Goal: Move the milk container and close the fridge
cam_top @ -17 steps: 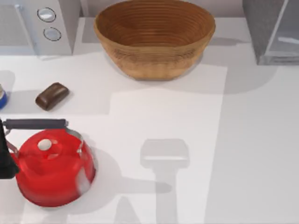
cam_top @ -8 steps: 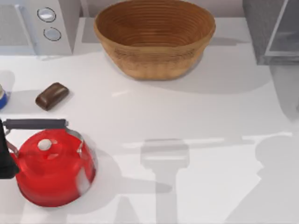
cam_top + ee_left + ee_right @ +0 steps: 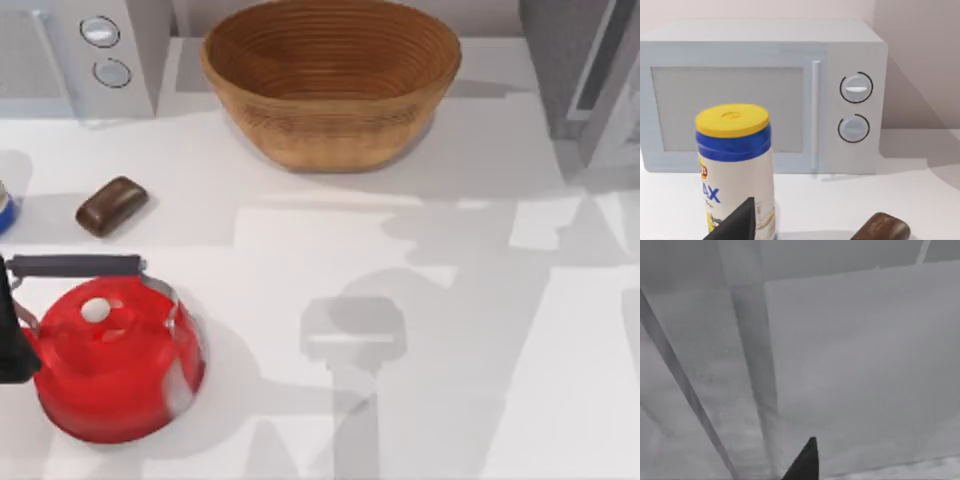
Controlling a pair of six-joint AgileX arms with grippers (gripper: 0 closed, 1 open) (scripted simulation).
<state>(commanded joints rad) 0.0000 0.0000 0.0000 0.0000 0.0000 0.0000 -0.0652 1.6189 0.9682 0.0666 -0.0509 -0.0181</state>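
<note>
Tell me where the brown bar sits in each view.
Top view: brown bar at the table's left, between microwave and red kettle.
Left wrist view: brown bar before the microwave, beside the yellow-lidded canister.
Right wrist view: faces the fridge, its grey panels.
Shared landmark: the microwave's two round knobs.

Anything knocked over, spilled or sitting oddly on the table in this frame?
Nothing is tipped or spilled. The fridge at the top view's far right has its door standing open. The red kettle, brown bar and basket all sit normally.
</note>
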